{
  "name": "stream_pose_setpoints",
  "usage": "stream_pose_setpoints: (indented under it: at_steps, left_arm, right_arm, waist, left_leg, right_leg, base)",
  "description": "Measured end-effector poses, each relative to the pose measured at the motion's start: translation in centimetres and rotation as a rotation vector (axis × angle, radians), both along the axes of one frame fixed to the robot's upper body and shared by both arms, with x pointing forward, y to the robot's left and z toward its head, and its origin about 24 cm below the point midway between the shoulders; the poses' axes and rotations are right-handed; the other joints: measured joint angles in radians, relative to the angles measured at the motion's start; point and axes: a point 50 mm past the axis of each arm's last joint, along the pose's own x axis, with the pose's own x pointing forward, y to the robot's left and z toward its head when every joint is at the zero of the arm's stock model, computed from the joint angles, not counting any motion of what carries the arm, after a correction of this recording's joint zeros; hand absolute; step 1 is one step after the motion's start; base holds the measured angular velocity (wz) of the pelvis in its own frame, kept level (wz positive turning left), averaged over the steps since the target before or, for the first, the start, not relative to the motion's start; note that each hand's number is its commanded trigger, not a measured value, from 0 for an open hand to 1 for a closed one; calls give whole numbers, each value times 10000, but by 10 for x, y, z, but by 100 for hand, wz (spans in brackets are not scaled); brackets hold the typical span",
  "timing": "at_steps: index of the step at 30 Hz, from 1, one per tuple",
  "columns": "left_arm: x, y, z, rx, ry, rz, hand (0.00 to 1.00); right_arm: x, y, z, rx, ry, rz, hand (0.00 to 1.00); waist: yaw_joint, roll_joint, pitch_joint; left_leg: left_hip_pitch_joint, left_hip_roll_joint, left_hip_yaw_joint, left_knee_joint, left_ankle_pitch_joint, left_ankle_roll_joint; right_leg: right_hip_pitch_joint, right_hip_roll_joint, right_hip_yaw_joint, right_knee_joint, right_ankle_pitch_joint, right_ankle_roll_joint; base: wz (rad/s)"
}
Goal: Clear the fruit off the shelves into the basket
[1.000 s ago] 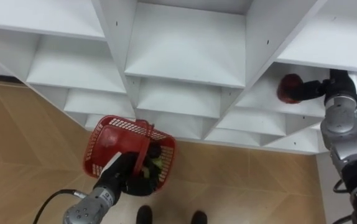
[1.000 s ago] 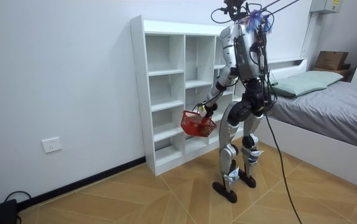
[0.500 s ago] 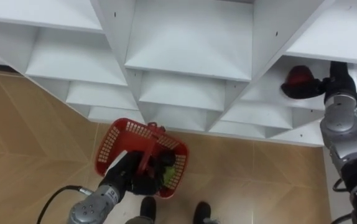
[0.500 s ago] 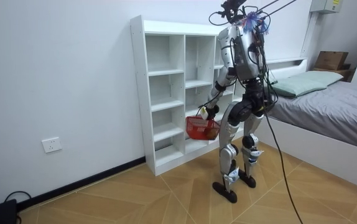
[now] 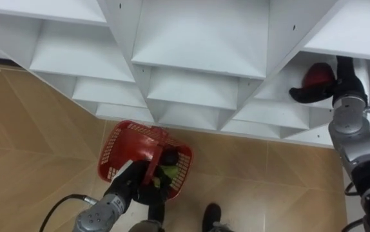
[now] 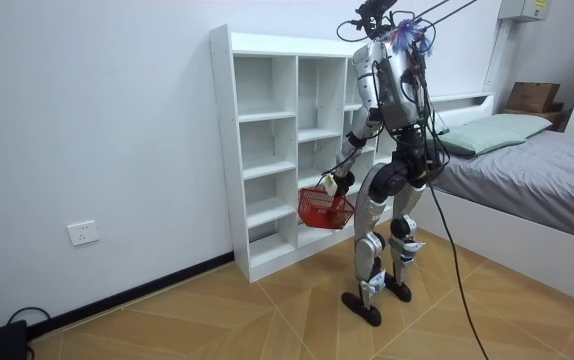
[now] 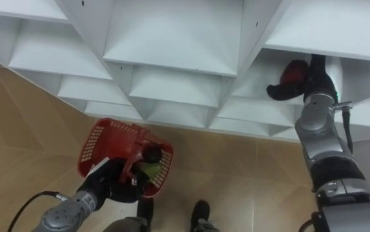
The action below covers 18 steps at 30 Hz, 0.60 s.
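Note:
A red fruit lies in a closet compartment at the upper right. My right hand reaches into that compartment, its dark fingers open under and round the fruit. My left hand is shut on the handle of a red basket, which hangs low in front of the closet. Inside the basket lie a green fruit and a dark item. In the room view the basket hangs beside my knees, and I stand facing the closet's right column.
The white closet has several open compartments across the top of the eye views. Wooden floor lies below it. A bed stands at the room view's right, close behind me.
My right hand's fingers have moved a little lower round the red fruit. The basket has swung in from the closet towards my legs. The eye view has shifted a little.

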Motion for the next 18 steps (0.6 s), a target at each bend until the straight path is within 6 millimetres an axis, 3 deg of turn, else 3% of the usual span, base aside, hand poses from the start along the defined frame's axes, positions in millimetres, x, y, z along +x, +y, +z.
stream_pose_setpoints:
  at_steps: [10,11,13,17,18]
  left_arm:
    - [1,-2,0,82,-88,238,100]
    - [1,-2,0,85,-97,240,100]
    - [1,-2,0,85,-100,239,100]
    - [3,-2,1,87,-141,231,100]
    - [3,-2,1,87,-155,226,100]
  right_arm:
    - [-1,-2,1,-94,-194,-364,0]
    - [-1,-2,1,-94,-194,-364,11]
    - [-1,-2,1,-97,-194,-363,53]
    - [-1,-2,1,-129,-246,-448,96]
    - [-1,-2,1,-135,-254,-466,100]
  waist:
    - [42,-10,48]
    - [60,-10,61]
    - [78,-5,72]
    - [82,-13,111]
    - [82,-16,118]
  left_leg:
    - [0,-20,11,-1,30,15]
    - [-1,-20,12,-1,30,15]
    - [-10,-19,12,-3,30,15]
    - [-35,-21,12,-3,30,15]
    - [-37,-21,12,-2,30,15]
  right_leg:
    - [0,-29,-3,-3,3,-4]
    - [0,-29,-5,-4,3,-4]
    - [0,-31,-9,-10,2,-3]
    - [-7,-38,-8,-23,0,1]
    - [-8,-39,-11,-22,0,1]
  base:
    - [0]
    - [0]
    - [0]
    - [0]
    - [0]
